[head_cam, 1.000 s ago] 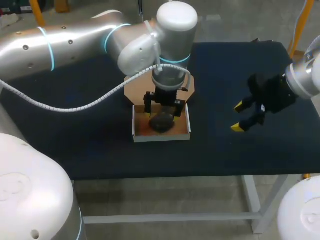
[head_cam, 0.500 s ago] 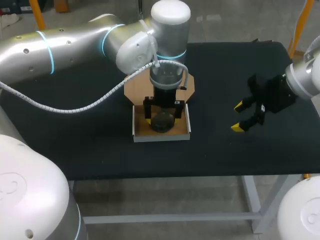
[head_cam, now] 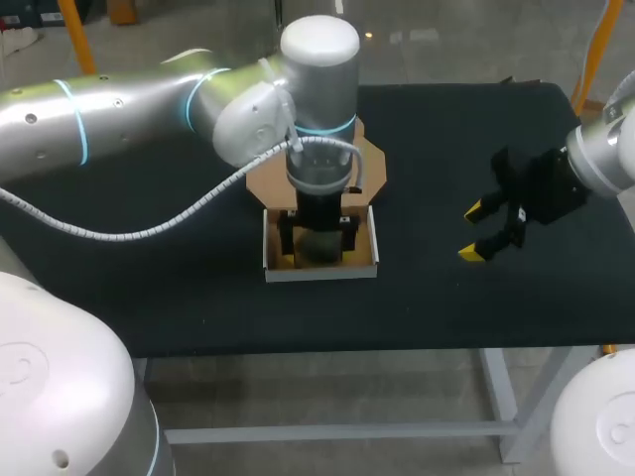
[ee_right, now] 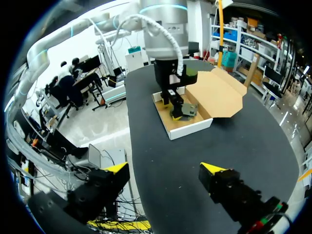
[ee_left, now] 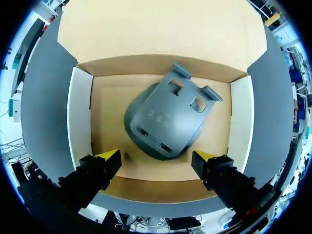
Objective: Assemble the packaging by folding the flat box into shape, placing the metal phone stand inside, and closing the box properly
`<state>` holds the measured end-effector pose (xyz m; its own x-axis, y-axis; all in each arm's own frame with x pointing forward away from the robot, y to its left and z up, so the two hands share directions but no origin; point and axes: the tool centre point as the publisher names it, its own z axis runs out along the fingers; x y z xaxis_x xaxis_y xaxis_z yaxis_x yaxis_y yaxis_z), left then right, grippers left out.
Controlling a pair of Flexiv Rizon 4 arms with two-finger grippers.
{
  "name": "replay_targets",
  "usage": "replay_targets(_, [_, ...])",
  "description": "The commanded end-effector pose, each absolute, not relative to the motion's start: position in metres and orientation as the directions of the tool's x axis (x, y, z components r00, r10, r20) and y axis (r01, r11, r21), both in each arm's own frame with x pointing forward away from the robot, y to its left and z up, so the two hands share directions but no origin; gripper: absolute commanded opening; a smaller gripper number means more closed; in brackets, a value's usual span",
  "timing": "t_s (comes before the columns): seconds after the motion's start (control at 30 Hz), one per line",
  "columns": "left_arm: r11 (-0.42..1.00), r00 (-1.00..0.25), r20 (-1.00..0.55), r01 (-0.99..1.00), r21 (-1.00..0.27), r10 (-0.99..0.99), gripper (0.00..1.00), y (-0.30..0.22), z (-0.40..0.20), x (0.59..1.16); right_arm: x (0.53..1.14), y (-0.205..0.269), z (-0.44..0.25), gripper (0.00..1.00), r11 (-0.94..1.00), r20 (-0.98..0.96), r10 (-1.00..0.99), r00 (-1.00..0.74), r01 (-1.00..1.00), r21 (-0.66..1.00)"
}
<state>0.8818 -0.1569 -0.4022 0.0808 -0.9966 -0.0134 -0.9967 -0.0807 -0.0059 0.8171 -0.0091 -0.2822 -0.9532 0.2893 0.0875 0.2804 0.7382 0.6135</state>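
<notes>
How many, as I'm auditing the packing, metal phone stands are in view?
1. The phone stand lies inside the open box, just ahead of the left gripper, whose fingers are open. The left arm hides some table beyond.

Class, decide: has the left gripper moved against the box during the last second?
Yes: the left gripper has shifted toward the near wall of the box, away from its open lid.

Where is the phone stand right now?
In the left wrist view, the phone stand lies inside the open box, just ahead of the open left gripper.
</notes>
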Motion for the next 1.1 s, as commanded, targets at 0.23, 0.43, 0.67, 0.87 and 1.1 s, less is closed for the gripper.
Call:
replay_targets(0.23, [-0.088, 0.088, -0.003, -0.996, 0.0, -0.996, 1.0, -0.165, -0.405, 0.86, 0.817, -0.01, -0.281, 1.0, 0.737, 0.09, 0.286, -0.954, 0.279, 0.615])
replay_targets(0.43, [-0.091, 0.091, -0.007, -0.996, 0.001, -0.996, 1.0, -0.167, -0.407, 0.848, 0.817, -0.01, -0.281, 1.0, 0.737, 0.09, 0.286, -0.954, 0.279, 0.615])
replay_targets(0.67, [-0.108, 0.108, 0.0, -0.994, 0.011, -0.994, 1.0, -0.162, -0.408, 0.83, 0.817, -0.01, -0.281, 1.0, 0.737, 0.09, 0.286, -0.954, 0.279, 0.615])
replay_targets(0.87, [-0.093, 0.093, 0.007, -0.996, 0.004, -0.996, 1.0, -0.162, -0.406, 0.812, 0.817, -0.01, -0.281, 1.0, 0.737, 0.09, 0.286, -0.954, 0.279, 0.615])
replay_targets(1.1, [-0.076, 0.076, 0.0, -0.997, -0.005, -0.997, 1.0, -0.161, -0.406, 0.797, 0.817, -0.01, -0.281, 1.0, 0.737, 0.09, 0.286, -0.954, 0.279, 0.615])
